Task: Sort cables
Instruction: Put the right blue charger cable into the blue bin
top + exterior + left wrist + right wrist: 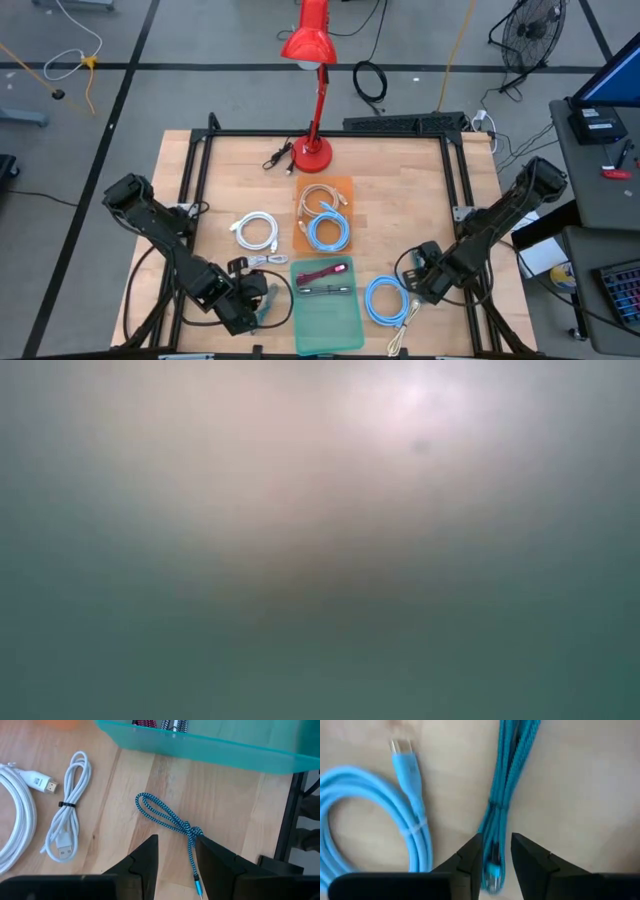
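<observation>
Two grippers: right gripper (pixel 495 857) closing around teal braided bundle (pixel 507 775), its long axis running near-to-far; left gripper (pixel 175 855) open over braided cable (pixel 170 820), beside the teal tray (pixel 225 747).

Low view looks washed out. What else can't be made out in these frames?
- Low view: wholly blurred, nothing readable.
- Right tool: teal braided cable sits between its fingers; grip unclear, cable end visible.
- Left tool: open over blue-black braided cable; its plug is cut off by the frame's edge.
- Teal bin: high view, contents small but discernible.
</observation>
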### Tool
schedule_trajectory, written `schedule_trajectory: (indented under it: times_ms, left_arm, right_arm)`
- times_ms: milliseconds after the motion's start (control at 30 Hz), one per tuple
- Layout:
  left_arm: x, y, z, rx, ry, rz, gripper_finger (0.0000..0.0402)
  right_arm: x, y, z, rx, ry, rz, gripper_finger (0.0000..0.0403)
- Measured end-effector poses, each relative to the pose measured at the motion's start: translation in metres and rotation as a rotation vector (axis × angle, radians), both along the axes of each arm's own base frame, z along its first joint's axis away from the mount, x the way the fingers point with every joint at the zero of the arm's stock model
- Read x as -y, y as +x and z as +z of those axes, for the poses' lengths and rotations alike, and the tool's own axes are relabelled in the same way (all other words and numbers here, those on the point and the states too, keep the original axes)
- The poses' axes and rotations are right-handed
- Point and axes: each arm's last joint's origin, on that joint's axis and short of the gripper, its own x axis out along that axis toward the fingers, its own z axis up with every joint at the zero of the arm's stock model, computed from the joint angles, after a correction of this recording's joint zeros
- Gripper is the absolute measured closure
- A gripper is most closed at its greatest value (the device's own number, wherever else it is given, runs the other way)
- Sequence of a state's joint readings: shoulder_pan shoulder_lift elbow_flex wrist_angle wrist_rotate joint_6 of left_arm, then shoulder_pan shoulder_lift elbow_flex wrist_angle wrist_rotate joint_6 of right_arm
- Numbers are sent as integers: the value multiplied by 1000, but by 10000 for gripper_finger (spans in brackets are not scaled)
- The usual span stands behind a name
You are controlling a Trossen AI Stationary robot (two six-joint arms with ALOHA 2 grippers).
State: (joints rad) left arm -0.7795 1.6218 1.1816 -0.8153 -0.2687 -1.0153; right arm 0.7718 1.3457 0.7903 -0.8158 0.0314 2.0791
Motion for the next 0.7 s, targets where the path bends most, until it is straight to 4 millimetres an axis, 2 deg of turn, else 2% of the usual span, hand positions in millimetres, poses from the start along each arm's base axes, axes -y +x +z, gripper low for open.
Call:
schedule_trajectory:
  times_ms: [200,400,700]
  left_arm:
    - [1,-1,0,-3,-6,0,270]
    - [4,-4,0,-4,-10,-1,270]
    - [4,-4,0,-6,-8,-2,270]
  right_arm:
    - [6,-5,-18,-20,-12,14,321]
    - [5,-2,-32,96,62,-11,319]
    - [7,-5,-29,105,75,-40,329]
